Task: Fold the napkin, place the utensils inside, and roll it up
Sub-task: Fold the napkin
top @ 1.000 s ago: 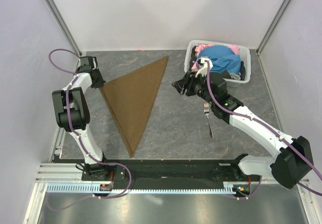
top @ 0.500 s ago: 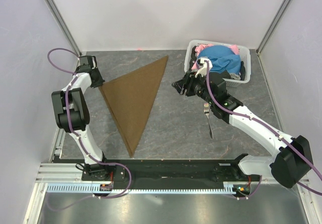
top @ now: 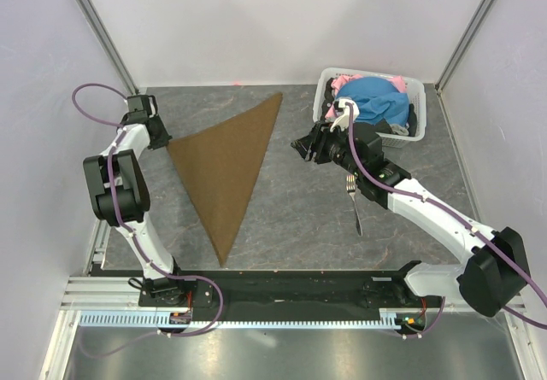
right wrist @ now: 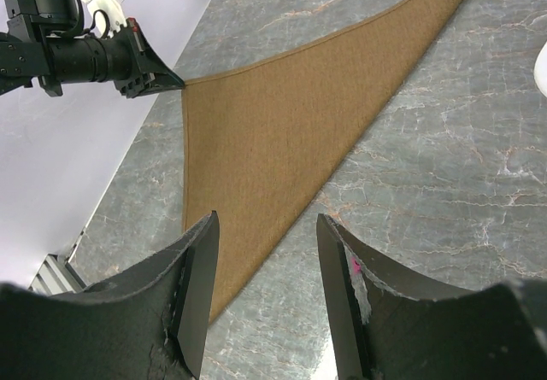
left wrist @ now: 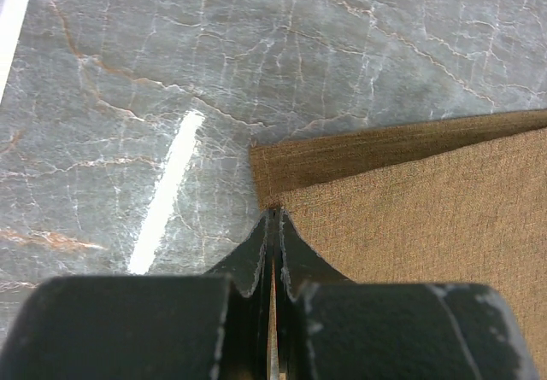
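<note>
The left gripper [left wrist: 272, 219] is seemingly pinching the napkin [left wrist: 427, 192] corner at the left; the right gripper [right wrist: 267, 226] is hovering open, empty.

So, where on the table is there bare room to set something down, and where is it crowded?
Free: the table between the napkin and the fork, and the far strip between the napkin and the back wall. Crowded: the far right corner, where the right end effector hangs beside the basket.
</note>
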